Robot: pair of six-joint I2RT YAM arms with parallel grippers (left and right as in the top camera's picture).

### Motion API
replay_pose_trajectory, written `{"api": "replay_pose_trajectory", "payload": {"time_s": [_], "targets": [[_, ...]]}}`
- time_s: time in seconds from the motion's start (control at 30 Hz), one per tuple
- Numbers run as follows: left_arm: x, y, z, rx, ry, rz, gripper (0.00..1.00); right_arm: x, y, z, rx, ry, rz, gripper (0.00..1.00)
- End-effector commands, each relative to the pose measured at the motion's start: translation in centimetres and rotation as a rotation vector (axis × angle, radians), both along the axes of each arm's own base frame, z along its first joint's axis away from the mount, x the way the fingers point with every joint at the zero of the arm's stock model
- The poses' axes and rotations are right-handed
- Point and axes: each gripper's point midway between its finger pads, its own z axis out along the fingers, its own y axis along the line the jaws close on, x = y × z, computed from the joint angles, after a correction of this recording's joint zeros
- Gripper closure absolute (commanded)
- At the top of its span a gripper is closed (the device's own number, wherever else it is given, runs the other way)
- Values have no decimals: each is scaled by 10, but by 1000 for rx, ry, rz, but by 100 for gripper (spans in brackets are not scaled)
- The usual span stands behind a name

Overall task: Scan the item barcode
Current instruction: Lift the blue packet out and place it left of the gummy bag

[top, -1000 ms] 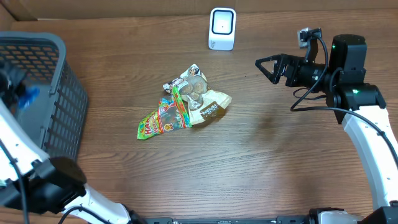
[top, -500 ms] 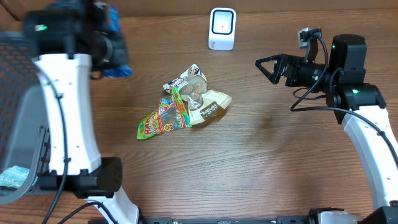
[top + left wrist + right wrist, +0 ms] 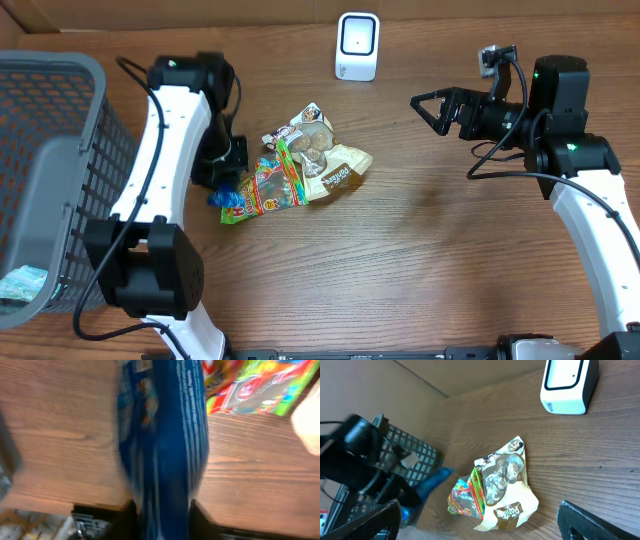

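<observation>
Abutting blue packet (image 3: 220, 197): snack pile (image 3: 310, 160); basket (image 3: 60, 62) near, scanner (image 3: 357, 45) beyond.

Wooden table (image 3: 420, 270), snack packets (image 3: 310, 168), white scanner (image 3: 357, 45), grey basket (image 3: 100, 180)

my left arm (image 3: 165, 150) climbs from its base at 7 o'clock up to an elbow near 10 o'clock, then folds back down, wrist pointing at the table. the left gripper (image 3: 222, 188) hangs low just left of centre; on my wrist feed its fingers (image 3: 129, 517) flank a blue packet (image 3: 170, 435), too blurred to tell if they pinch it. my right arm (image 3: 590, 215) rises along the 4 o'clock edge to 2 o'clock, and the right gripper (image 3: 425, 108) points toward 9 o'clock, level, jaws spread wide and holding nothing.
</observation>
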Motion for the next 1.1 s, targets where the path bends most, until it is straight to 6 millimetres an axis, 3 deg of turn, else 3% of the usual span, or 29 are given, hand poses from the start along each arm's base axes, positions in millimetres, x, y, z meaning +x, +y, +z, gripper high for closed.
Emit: {"api": "replay_pose_trajectory", "payload": {"time_s": [0.0,0.03,0.1,0.2,0.3,0.37,0.4,0.43,0.53,0.57,0.63,0.83,0.87,0.9,0.93,0.97,1.07], "targets": [[-12,3,-10,21,36,4,52,1,1,15,1,-44,5,0],[-13,3,-11,22,40,4,44,0,2,16,4,-46,10,0],[-12,3,-10,21,34,4,38,0,2,16,7,-47,14,0],[-5,2,-2,18,4,5,37,0,2,17,8,-50,15,0],[6,1,21,14,-51,5,39,0,2,17,8,-50,15,0],[17,0,44,8,-117,6,39,0,3,17,9,-51,17,0],[33,-2,72,-5,-231,9,39,0,3,17,9,-50,17,0],[39,-2,88,-11,-294,20,39,0,3,17,9,-49,17,0],[47,2,136,-15,-467,59,37,0,2,16,7,-46,16,0],[43,17,167,26,-576,116,36,0,2,15,2,-44,11,0],[31,42,192,109,-661,196,34,0,1,14,-4,-41,4,0],[-29,120,240,244,-813,475,27,1,0,13,-8,-38,-3,0],[-40,131,244,261,-822,524,24,1,0,13,-7,-37,-2,0],[-68,163,247,322,-827,679,16,1,0,13,-6,-38,0,0],[-84,183,244,350,-811,787,10,1,0,13,-6,-38,0,0],[-92,192,240,349,-796,854,2,1,0,13,-6,-39,0,0],[-96,219,223,325,-774,978,0,1,0,14,-5,-42,0,0]]}}
